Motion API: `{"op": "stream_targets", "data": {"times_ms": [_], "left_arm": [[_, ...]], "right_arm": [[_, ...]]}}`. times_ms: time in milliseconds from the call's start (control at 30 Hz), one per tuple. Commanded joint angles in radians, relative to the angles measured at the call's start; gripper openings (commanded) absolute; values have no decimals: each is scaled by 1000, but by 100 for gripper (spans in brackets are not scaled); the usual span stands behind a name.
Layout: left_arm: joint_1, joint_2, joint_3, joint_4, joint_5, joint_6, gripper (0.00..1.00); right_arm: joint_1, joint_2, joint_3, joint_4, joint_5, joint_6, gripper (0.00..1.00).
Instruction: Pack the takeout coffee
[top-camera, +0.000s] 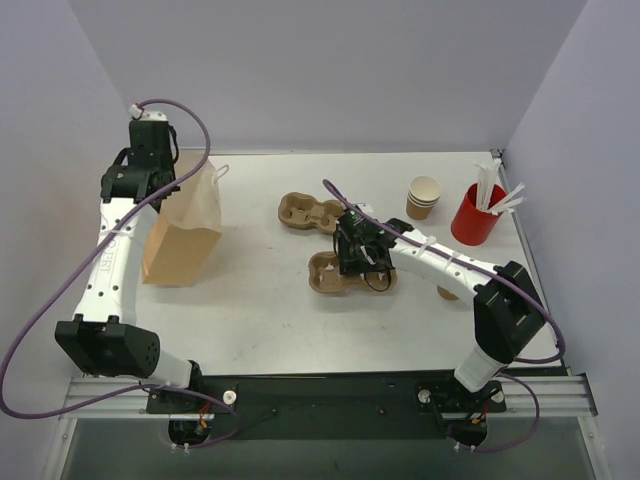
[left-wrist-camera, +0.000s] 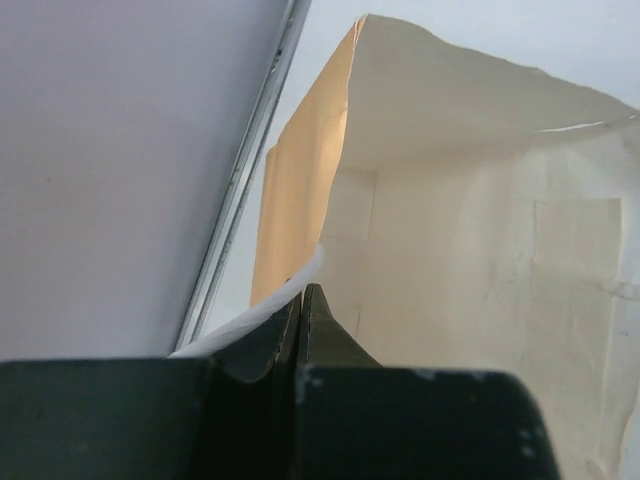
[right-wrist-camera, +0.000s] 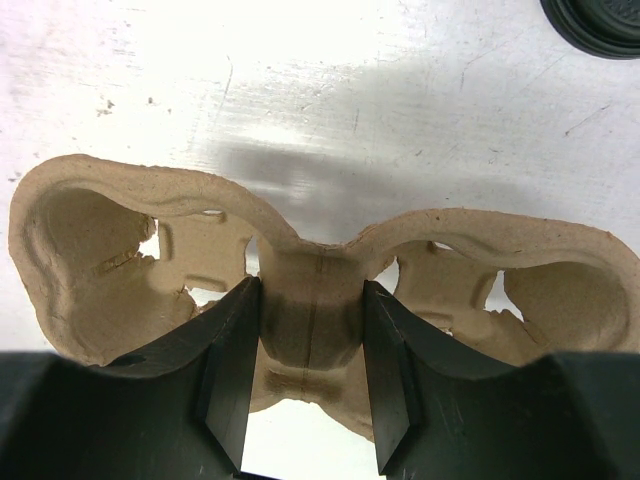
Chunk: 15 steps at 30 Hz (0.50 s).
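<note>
Grip nearest me: right jaws clamp the centre bridge of the brown moulded-pulp cup carrier (right-wrist-camera: 310, 315) above the worktop (top-camera: 260, 310), probably to move it. Beyond, the small stack of tan kraft-paper takeout cups (top-camera: 424, 197) stands unpacked near the red cup (top-camera: 472, 222). Farthest, left jaws pinch the white handle (left-wrist-camera: 300, 280) of the tan paper bag (left-wrist-camera: 450, 280), holding its mouth open.

Two pulp carriers (top-camera: 305, 211) — one paper bag (top-camera: 185, 235), one red cup (top-camera: 474, 220), one stack of tan cups (top-camera: 423, 197)
</note>
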<state>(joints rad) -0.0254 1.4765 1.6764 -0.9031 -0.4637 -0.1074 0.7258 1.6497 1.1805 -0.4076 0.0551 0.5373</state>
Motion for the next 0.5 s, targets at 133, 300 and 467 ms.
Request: {"op": "stream_targets", "data": {"times_ms": [133,300,467], "left_arm": [[-273,-42,62,-16,-127,236,0],[-455,-53,-52,15,-200,342,0],[-551,-68,-102,59,-251,399,0]], "right_arm": [[-6,-122,-10,-16,48,-3,33],[-8,-189,-33,-19,92,-11,33],[-37,-281,-64,-23,118,-14,33]]}}
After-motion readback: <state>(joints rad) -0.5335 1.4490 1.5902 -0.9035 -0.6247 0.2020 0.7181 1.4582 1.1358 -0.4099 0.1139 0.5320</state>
